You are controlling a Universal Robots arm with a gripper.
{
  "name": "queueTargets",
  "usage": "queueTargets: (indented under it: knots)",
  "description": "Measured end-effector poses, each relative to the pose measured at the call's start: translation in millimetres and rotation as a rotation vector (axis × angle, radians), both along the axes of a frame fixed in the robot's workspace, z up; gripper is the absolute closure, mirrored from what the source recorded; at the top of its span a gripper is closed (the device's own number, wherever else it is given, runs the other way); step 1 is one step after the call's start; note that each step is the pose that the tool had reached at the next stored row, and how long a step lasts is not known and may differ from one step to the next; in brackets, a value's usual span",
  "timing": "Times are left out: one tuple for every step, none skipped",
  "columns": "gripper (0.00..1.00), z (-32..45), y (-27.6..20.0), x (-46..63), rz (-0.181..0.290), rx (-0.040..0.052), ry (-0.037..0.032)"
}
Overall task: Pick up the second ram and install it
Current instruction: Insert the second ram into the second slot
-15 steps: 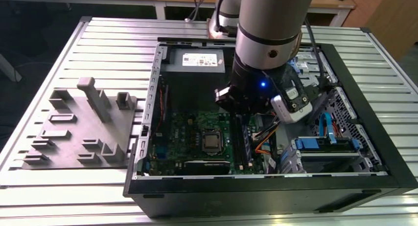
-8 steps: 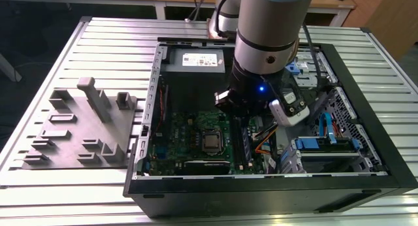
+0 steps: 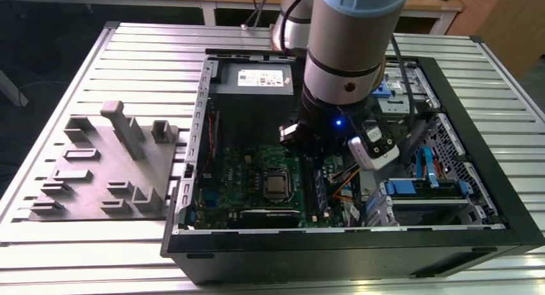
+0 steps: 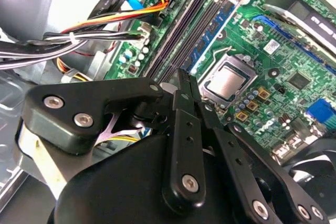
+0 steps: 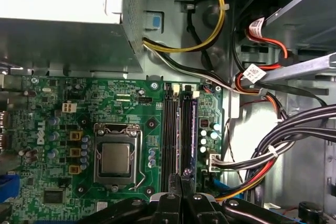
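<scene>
Jaws of the gripper [image 5: 181,176] are seen pressed together, nothing gripped.
A blue-green memory stick [image 4: 216,29] is seated upright in the motherboard [image 5: 131,103] beside the black slots [image 5: 169,129], close to the gripper.

Open room is left above the motherboard [image 5: 131,98] around the CPU socket [image 5: 115,158]. The memory slots [image 5: 172,129] are hemmed in by a cable bundle [image 5: 286,140] close along one side and by the power supply [image 5: 63,40] past one end. Their other end is overhung by the gripper [image 5: 182,174], fingers together. Toward the exterior view's right, the case is filled by the drive cage [image 3: 425,193].
</scene>
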State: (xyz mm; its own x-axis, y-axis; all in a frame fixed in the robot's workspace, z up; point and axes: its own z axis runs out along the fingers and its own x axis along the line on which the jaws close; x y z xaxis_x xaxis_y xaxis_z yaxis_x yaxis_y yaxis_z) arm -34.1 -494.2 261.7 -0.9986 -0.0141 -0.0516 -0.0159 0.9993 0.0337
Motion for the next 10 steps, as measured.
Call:
queueTargets:
  knots:
    - [0.92, -1.3, 0.0, 0.0, 0.000, 0.0000, 0.0000]
    - [0.92, -2.5, 0.0, 0.0, 0.000, -0.0001, 0.0000]
    - [0.92, -3.9, 0.0, 0.0, 0.000, -0.0001, 0.0000]
    - [0.92, -5.3, 0.0, 0.0, 0.000, -0.0001, 0.0000]
    - [0.92, -6.7, 0.0, 0.0, 0.000, -0.0001, 0.0001]
    - [0.92, -8.0, 0.0, 0.0, 0.000, -0.0001, 0.0000]
    - [0.92, -9.1, 0.0, 0.0, 0.000, 0.0000, 0.0000]
    - [0.92, -9.9, 0.0, 0.0, 0.000, 0.0000, 0.0000]
    - [0.92, -10.3, 0.0, 0.0, 0.000, 0.0000, 0.0000]
    - [0.92, -10.6, 0.0, 0.0, 0.000, -0.0002, 0.0001]
